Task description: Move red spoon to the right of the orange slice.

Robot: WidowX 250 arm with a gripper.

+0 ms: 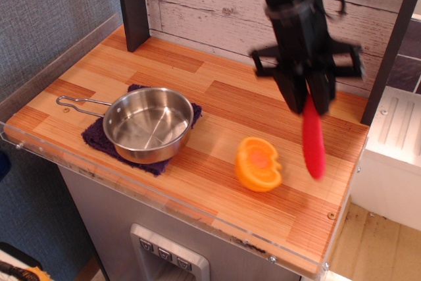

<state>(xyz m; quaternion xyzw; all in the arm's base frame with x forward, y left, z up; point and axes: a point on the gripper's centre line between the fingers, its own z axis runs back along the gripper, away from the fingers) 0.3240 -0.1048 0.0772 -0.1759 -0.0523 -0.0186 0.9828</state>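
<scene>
1 red spoon point(314, 139) pinched in jaws, hanging right of 1 orange slice point(258, 164); 1 steel pan point(147, 124) left.

My gripper point(308, 97) hiding the red spoon point(313, 137) bowl between its fingers, spoon handle motion-blurred, my arm cut off at the top edge, purple cloth point(105, 137) mostly under the steel pan point(148, 124)

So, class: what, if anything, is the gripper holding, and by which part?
The gripper holds the red spoon by its upper end, so the ribbed red handle hangs down to the right of the orange slice. The spoon's bowl is hidden between the jaws.
</scene>
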